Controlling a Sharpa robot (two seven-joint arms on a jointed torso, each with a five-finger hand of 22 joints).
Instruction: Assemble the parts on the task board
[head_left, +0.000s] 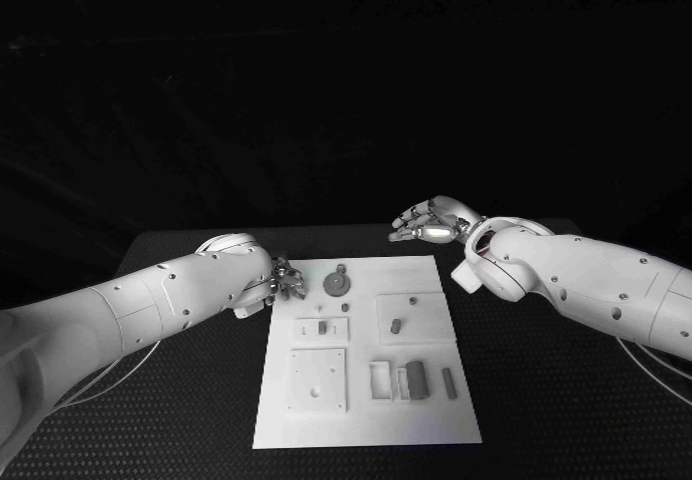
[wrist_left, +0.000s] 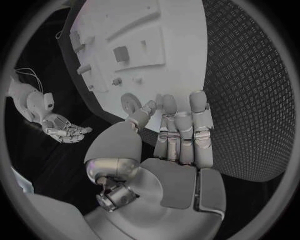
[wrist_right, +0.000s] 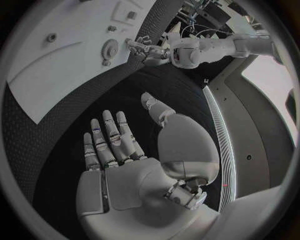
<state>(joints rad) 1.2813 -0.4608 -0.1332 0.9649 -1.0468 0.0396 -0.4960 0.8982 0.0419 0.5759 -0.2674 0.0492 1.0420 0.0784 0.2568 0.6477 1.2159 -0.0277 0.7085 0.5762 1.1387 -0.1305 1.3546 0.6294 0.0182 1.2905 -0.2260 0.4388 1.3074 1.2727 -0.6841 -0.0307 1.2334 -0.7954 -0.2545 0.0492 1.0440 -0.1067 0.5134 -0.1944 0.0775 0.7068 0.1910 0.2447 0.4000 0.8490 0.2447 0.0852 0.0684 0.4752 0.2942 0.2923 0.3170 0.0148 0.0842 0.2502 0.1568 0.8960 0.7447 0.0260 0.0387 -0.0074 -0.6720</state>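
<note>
The round disc part lies flat near the far left corner of the task board; it looks small, rigid and light, best pinched at its rim. The left hand hovers beside it, fingers curled, most likely holding something small. The right hand hangs spread beyond the board's far edge, empty.

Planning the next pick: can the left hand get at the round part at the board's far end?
Probably not until it puts down what it holds. The left hand is nearly closed at the board's far left edge, its fingers right beside the round part.
</note>
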